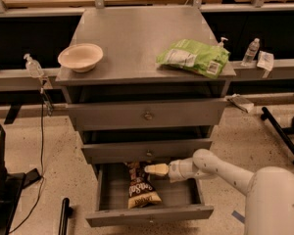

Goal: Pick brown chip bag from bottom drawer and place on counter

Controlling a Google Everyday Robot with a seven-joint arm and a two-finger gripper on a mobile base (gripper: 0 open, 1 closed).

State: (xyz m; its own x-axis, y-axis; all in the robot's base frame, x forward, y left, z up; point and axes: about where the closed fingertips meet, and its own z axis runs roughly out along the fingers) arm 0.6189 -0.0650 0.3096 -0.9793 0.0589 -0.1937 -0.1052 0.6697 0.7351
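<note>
Grey three-drawer cabinet, viewed from the front and above. Bottom drawer (149, 215) pulled well out, with the middle drawer (147, 151) and top drawer (147, 114) set further back above it. Brown chip bag (139, 190) lying flat on the floor of the bottom drawer, left of centre, cream-yellow end toward the drawer front, dark end running back beneath the middle drawer. Cream-coloured gripper (152, 169) extended in from the right on a white arm (220, 168), just below the middle drawer's front and over the rear part of the bag; contact with the bag not discernible, nor whether spread or pressed together. Counter (137, 33) bearing a pale bowl (80, 58) near the left edge and a green chip bag (193, 58) near the right edge, well apart.
</note>
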